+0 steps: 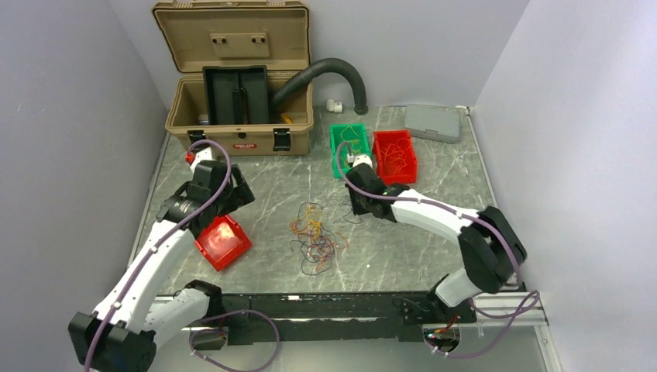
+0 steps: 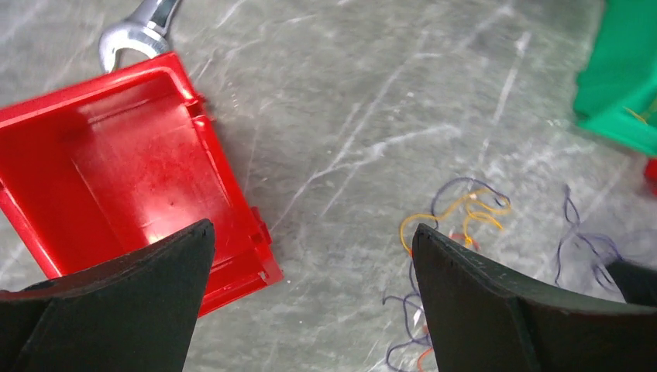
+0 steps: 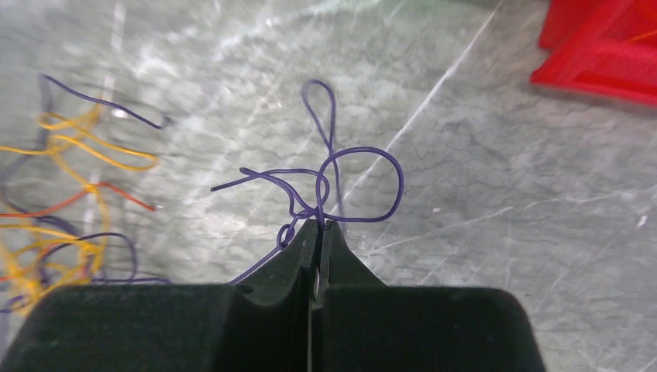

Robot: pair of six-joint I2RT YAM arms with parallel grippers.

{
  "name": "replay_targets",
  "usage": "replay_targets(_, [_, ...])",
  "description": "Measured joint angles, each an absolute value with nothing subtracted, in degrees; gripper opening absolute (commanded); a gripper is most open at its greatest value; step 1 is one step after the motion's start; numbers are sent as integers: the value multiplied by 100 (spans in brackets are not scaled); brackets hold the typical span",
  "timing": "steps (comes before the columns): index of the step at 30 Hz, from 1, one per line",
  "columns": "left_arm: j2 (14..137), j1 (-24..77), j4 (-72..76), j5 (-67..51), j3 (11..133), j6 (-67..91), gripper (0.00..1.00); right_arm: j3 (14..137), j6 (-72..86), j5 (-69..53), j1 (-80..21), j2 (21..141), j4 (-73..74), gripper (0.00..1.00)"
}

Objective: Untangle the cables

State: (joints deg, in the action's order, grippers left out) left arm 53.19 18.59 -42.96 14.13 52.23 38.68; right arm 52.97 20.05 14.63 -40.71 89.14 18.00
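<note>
The cables lie as a loose tangle of thin orange, yellow, red and dark purple wires on the marble table, in the middle. My right gripper is to their upper right. In the right wrist view it is shut on one looping purple wire, held off the table. More orange and purple strands lie to its left. My left gripper is open and empty above bare table. The empty red bin is to its left and part of the cables to its right.
The red bin sits left of the tangle, with a wrench beyond it. A green bin and a second red bin, both holding wires, stand at the back. An open tan toolbox, black hose and grey case line the rear.
</note>
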Motion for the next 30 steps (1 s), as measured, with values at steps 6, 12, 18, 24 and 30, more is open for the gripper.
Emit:
replay_targets(6, [5933,1262,-4160,1450,4772,4713,93,5315,1990,1562,-4071,8005,1894,0])
replay_targets(12, [6536,1166,-4036,1590,4469,5500,84,5380,1903,1669,-4071,7649,2198,0])
replay_targets(18, [7135,1166,-3988,1796,4471,5972,64,5443,1857,1734,-4071,7325,2359,0])
replay_targets(24, [7505,1516,-3975,1935,4600,6263,44,5459,1815,1817,-4053,7111,2401,0])
replay_targets(30, [7992,1756,-3935,1999,5310,6431,36,5470,1772,1855,-4016,7015,2401,0])
